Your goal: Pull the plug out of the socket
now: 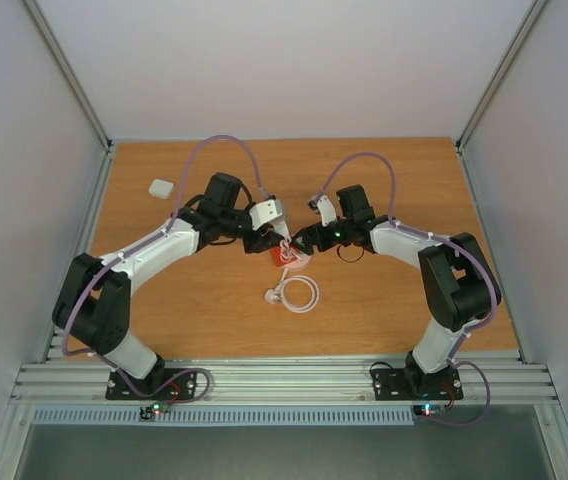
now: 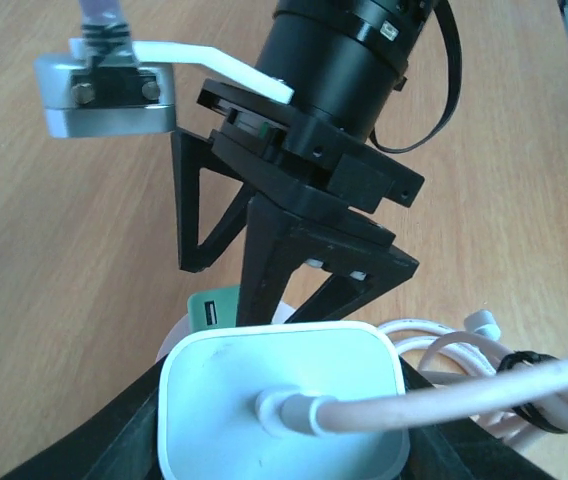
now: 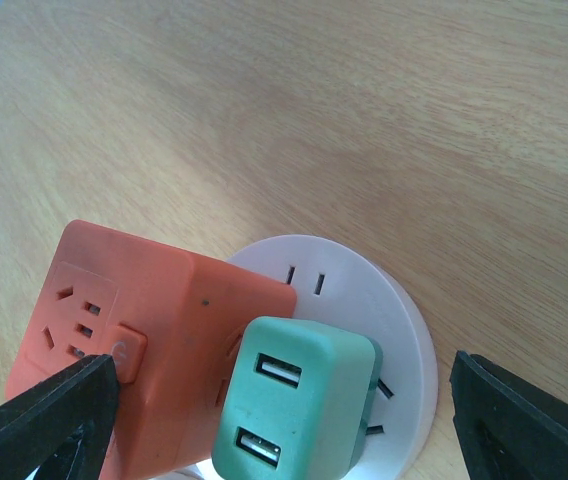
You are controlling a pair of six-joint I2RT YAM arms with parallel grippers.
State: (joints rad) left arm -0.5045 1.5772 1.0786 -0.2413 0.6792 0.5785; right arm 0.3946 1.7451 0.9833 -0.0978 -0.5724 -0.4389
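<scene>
The left gripper (image 2: 284, 425) is closed against the two sides of the white plug (image 2: 264, 375), and a cable (image 2: 464, 392) runs out of the plug's face. Whether its pins are seated in the socket (image 3: 364, 290) cannot be told, since the pin side is hidden under the plug's body.

The right gripper (image 3: 282, 400) is spread wide above the socket and nothing is held in it. Between its fingers stand a green adapter (image 3: 264, 440) and a red cube (image 3: 154, 320), both set on top of the socket.

The socket lies flat on the table (image 3: 364, 120), about midway between the two arms. The socket's own cord is coiled (image 1: 300, 293) on the table just on the near side of the socket. A small white block (image 1: 161, 187) lies well apart from the socket, toward the far left.

The grasp on the plug appears to be made and the socket is not braced; whether the pull is done cannot be told. For the next move, the left gripper would need to draw the plug out if it is still seated, or carry it away from the socket if it is already out. If it is still seated, the light socket could be lifted along with it.
</scene>
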